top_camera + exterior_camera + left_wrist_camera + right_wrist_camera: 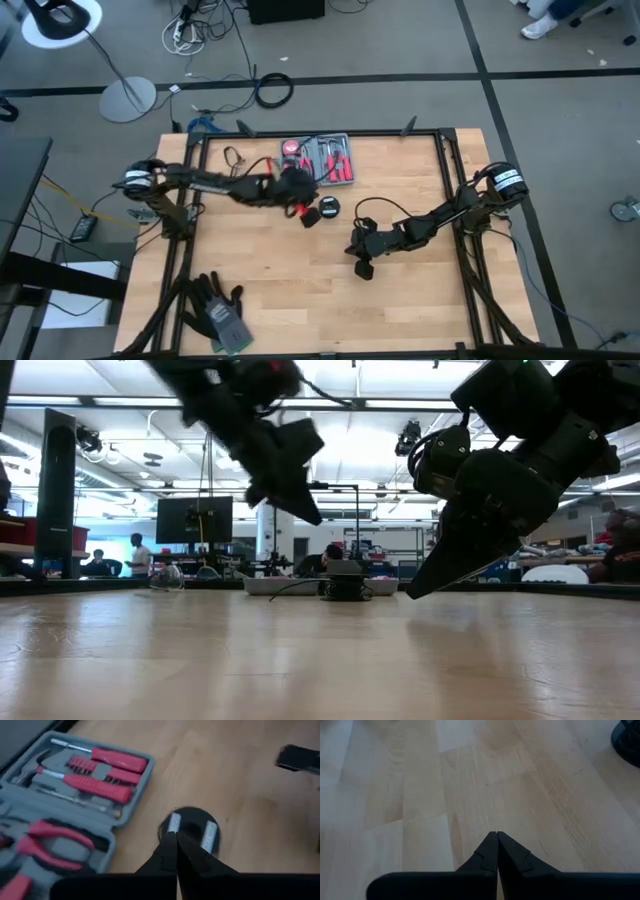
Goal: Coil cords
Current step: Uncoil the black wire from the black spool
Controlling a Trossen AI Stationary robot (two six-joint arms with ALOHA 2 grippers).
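The cord's round black puck (pixel 329 204) lies flat on the wooden table, just near of the red tool kit (pixel 322 160). It also shows in the left wrist view (pixel 190 826) and small in the low view (pixel 343 586). A short stretch of thin wire (pixel 290 589) runs from it; the rest of the cord is too thin to make out. My left gripper (pixel 307 214) is shut and hangs in the air just left of the puck, its tips (pixel 176 839) above the puck's near rim. My right gripper (pixel 362 268) is shut over bare wood, nearer and to the right.
The open grey tool kit (pixel 75 785) with red-handled tools lies at the far middle. A pair of dark gloves (pixel 218 310) lies at the near left. A small loop of wire (pixel 235 158) lies at the far left. Bare wood (pixel 470 795) lies under the right gripper.
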